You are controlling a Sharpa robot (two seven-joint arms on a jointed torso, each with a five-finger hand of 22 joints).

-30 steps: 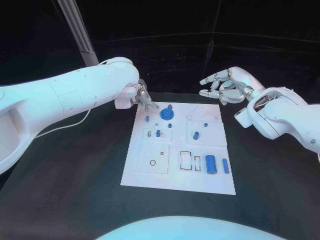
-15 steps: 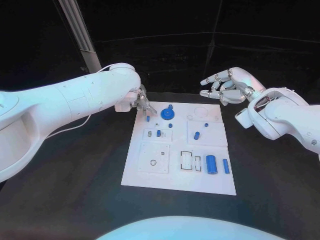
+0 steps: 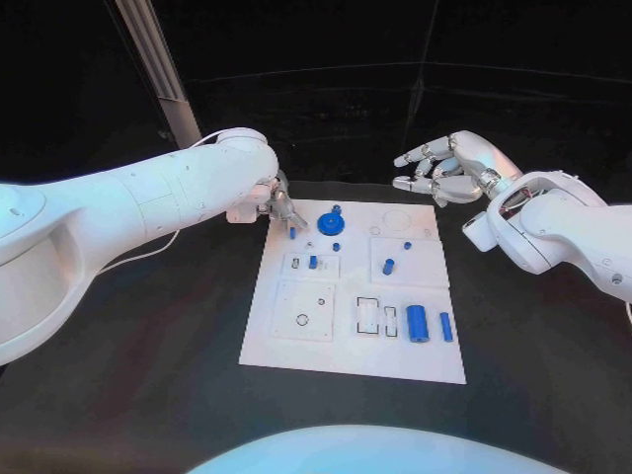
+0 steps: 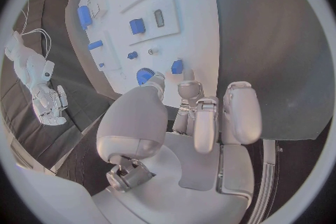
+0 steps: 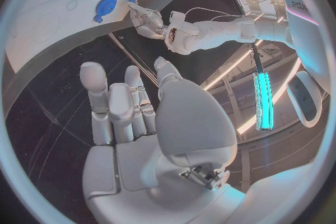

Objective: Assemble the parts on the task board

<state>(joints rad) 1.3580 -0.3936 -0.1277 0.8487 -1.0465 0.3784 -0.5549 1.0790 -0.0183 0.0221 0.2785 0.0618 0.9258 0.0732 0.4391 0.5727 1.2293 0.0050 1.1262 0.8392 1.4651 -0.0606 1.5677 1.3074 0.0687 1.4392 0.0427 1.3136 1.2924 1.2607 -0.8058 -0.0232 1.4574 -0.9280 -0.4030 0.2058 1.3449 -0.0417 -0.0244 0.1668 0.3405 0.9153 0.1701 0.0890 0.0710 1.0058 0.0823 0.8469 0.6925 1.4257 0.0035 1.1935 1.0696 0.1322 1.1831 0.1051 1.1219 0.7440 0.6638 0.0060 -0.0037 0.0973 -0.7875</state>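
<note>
The white task board [image 3: 348,346] lies mid-table. My left hand [image 3: 276,201] hovers over its far left corner, thumb and fingers [image 4: 207,115] nearly closed, holding nothing. A small blue peg [image 3: 290,233] stands just before the fingertips, also seen as the peg [image 4: 177,66] in the left wrist view; contact is unclear. Beside it sits a round blue gear [image 3: 331,224]. Further small blue parts [image 3: 387,267] stand mid-board, and a blue cylinder [image 3: 416,323] and a bar [image 3: 445,327] lie near the right edge. My right hand [image 3: 448,170] floats beyond the far right corner, fingers spread and empty.
A grey pole [image 3: 157,69] rises behind my left arm at the back left. Black table [image 3: 160,365] surrounds the board on all sides. In the right wrist view the board [image 5: 42,28], the gear [image 5: 106,4] and my left hand [image 5: 147,19] lie ahead of the right hand [image 5: 140,106].
My left hand has come down a little and shifted slightly at the far left corner of the board. The right hand has barely moved. The parts lie as before.
</note>
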